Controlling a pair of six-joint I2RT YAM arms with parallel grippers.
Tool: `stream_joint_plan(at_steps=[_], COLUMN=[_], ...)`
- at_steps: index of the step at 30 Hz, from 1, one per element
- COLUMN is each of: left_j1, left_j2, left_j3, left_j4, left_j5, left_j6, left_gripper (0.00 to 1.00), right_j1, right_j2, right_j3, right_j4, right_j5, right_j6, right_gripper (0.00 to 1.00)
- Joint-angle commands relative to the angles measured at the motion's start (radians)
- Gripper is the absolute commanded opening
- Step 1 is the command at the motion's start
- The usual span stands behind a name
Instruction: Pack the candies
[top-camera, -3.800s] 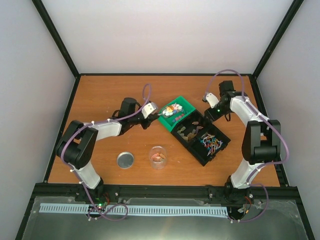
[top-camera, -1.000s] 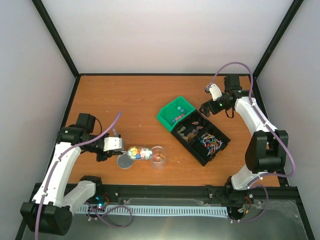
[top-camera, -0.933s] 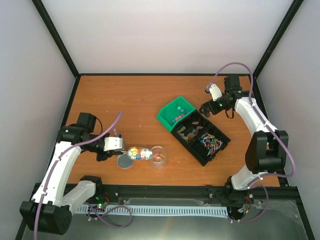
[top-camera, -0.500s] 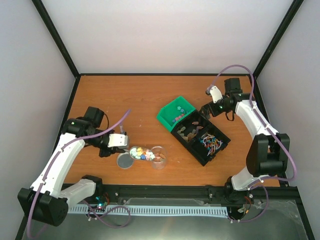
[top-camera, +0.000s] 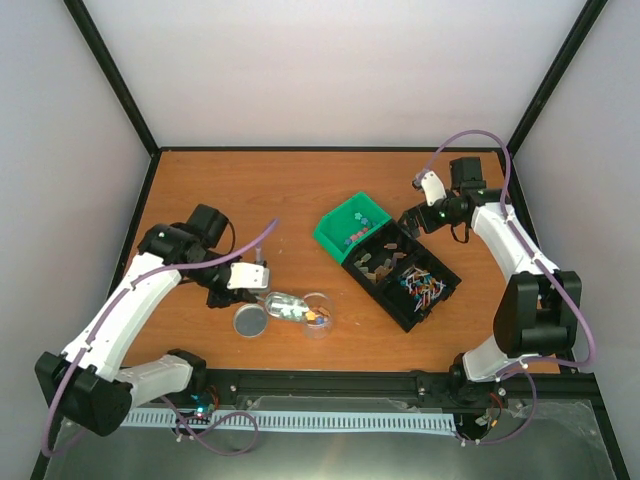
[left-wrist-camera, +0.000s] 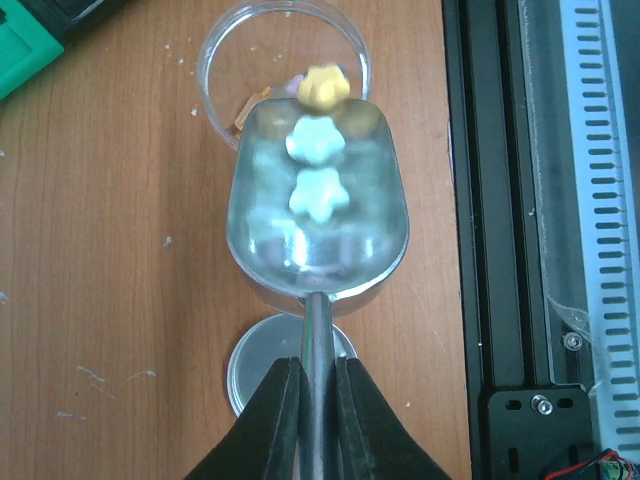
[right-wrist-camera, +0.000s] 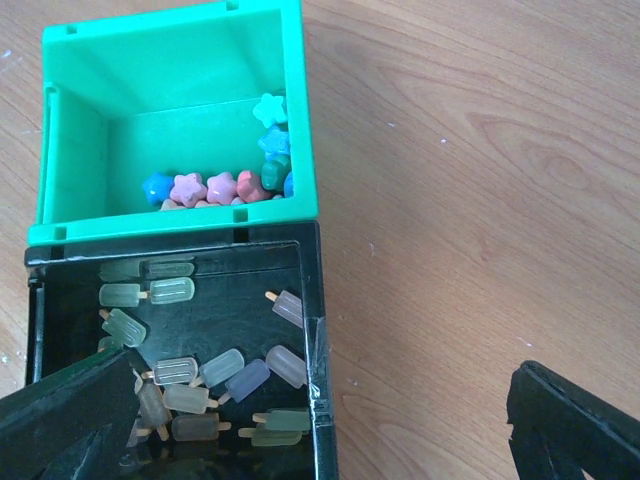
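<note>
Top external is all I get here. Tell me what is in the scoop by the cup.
Observer: The left wrist view shows the scoop tipped toward the cup. At least two pale blue-green star candies lie in the scoop, and a yellow one sits at its front lip by the cup's rim.
Operator: Now report the green bin.
Observer: The right wrist view shows the green bin with a small cluster of pink, blue and green star candies along one wall. Most of its floor is bare.
</note>
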Motion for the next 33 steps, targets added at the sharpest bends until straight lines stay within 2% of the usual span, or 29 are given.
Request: stream_joint_plan(at_steps=[1, 13, 24, 33], left_j1=[-0.022, -0.092, -0.092, -0.092], left_j2=[0.035, 0.094, 0.109, 0.197], left_j3=[0.065, 0.149, 0.268, 0.394], left_j4=[0.000, -0.025, -0.012, 0.047], left_j5=[-0.039, -0.095, -0.110, -0.150], left_j6=[-0.065, -0.115, -0.159, -0.288], left_gripper=[0.02, 0.01, 0.01, 0.01], right_j1=[0.002, 0.001, 0.001, 0.001], right_j2=[-0.036, -0.036, -0.025, 0.017], right_j3=[-0.003, -0.010, 0.000, 0.040], right_j4=[0.027, 0.040, 0.043, 0.025], right_j5=[-0.028, -0.029, -0.038, -0.052], right_j6=[0.026, 0.033, 0.028, 0.015], right_gripper=[1.00, 1.00, 1.00, 1.00])
